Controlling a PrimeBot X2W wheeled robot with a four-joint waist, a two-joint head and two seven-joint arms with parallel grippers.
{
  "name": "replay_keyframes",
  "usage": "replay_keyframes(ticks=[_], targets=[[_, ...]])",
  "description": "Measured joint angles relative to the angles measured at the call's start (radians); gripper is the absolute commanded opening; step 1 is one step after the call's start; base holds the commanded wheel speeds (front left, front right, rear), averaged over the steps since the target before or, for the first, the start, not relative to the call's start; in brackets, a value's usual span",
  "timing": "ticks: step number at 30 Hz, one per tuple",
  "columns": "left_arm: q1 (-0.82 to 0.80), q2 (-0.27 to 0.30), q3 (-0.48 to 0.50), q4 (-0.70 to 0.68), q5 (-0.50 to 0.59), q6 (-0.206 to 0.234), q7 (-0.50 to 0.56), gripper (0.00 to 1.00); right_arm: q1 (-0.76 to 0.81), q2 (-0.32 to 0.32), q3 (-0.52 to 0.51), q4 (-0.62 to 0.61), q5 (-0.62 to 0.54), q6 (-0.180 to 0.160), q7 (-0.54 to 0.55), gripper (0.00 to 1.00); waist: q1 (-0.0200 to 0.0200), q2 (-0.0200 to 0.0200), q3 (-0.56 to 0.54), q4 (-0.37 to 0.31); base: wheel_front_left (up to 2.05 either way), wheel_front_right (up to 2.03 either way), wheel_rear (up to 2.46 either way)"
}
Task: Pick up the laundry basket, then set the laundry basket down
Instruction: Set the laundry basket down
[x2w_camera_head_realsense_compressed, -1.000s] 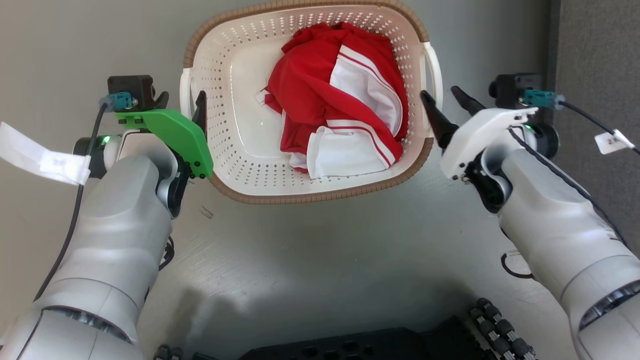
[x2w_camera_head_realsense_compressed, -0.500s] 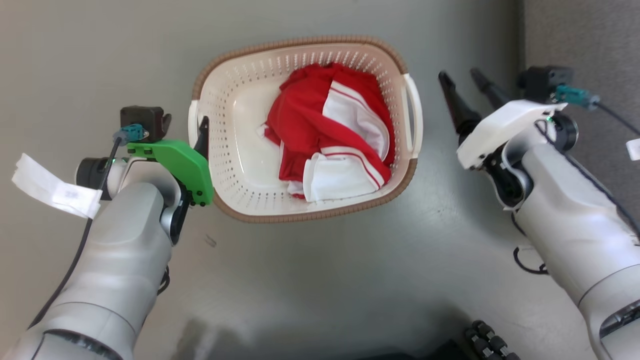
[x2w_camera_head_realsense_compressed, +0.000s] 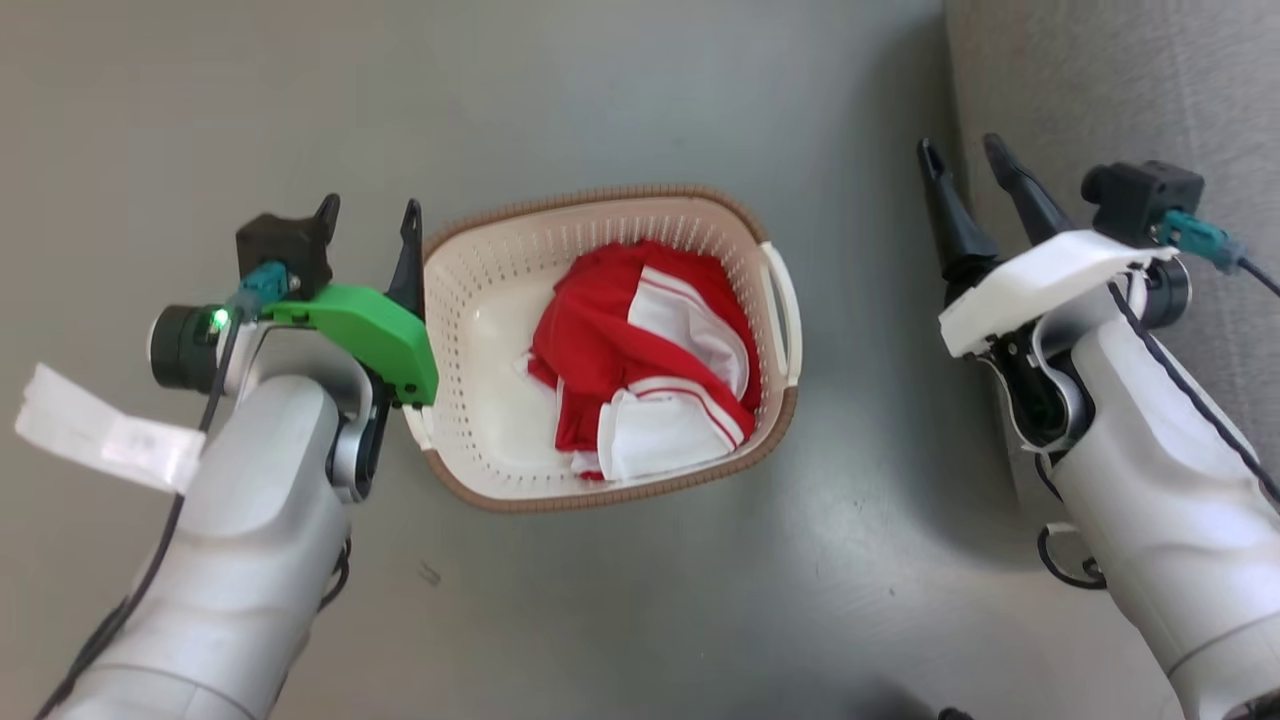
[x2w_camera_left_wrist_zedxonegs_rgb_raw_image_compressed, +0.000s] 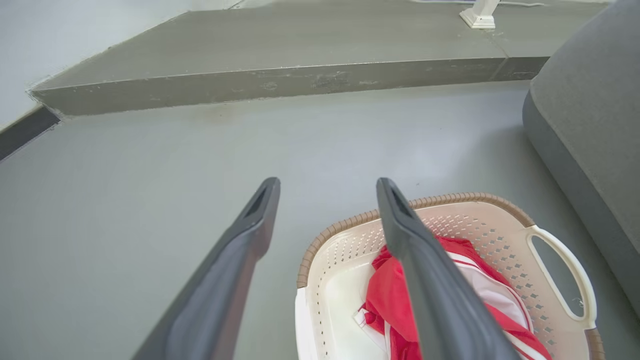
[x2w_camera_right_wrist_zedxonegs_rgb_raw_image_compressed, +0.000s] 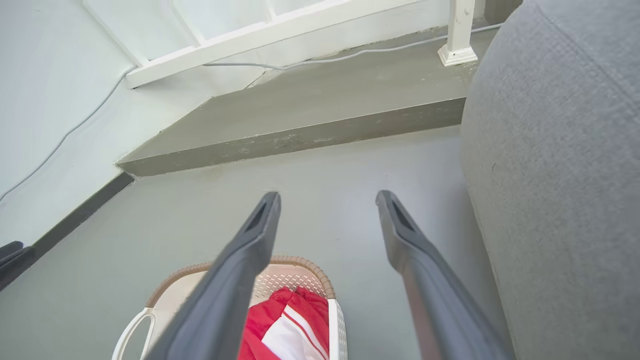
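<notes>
The laundry basket (x2w_camera_head_realsense_compressed: 592, 503) stands on the grey floor, cream-white and perforated with a brown rim, and a red and white garment (x2w_camera_head_realsense_compressed: 640, 360) is heaped inside. My left gripper (x2w_camera_head_realsense_compressed: 368, 215) is open above the basket's left side, with its inner finger over the rim. The left wrist view shows that gripper (x2w_camera_left_wrist_zedxonegs_rgb_raw_image_compressed: 327, 185) with floor between its fingers and the basket (x2w_camera_left_wrist_zedxonegs_rgb_raw_image_compressed: 450, 196) to the lower right. My right gripper (x2w_camera_head_realsense_compressed: 962, 150) is open and well clear of the right handle (x2w_camera_head_realsense_compressed: 780, 310). Its wrist view shows those fingers (x2w_camera_right_wrist_zedxonegs_rgb_raw_image_compressed: 327, 197) spread over the floor, with the basket (x2w_camera_right_wrist_zedxonegs_rgb_raw_image_compressed: 300, 260) to the lower left.
A grey upholstered sofa (x2w_camera_head_realsense_compressed: 1100, 80) stands close on the right, beside my right arm; it also appears as the sofa (x2w_camera_right_wrist_zedxonegs_rgb_raw_image_compressed: 550, 175). A raised concrete step (x2w_camera_left_wrist_zedxonegs_rgb_raw_image_compressed: 280, 85) runs across ahead, with a white post (x2w_camera_right_wrist_zedxonegs_rgb_raw_image_compressed: 457, 35) and a cable on it.
The camera has pulled up and back, so the basket looks smaller and lower. Both grippers have come away from the basket's handles, the right one farther out, and both stay open.
</notes>
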Motion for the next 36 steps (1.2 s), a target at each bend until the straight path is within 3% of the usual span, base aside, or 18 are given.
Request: replay_keyframes(ticks=[18,36], targets=[[0.285,0.037,0.125,-0.339,0.160,0.054,0.000,1.00,0.222,0.003,-0.131,-0.263,-0.188,-0.084,0.000,1.00,0.0000,0.0000,-0.244,-0.022,0.00,0.00,0.00],[0.632,0.011,0.306,-0.559,0.271,0.062,0.000,1.00,0.486,0.006,-0.151,-0.358,-0.259,-0.121,0.000,1.00,0.0000,0.0000,-0.464,-0.019,0.00,0.00,0.00]])
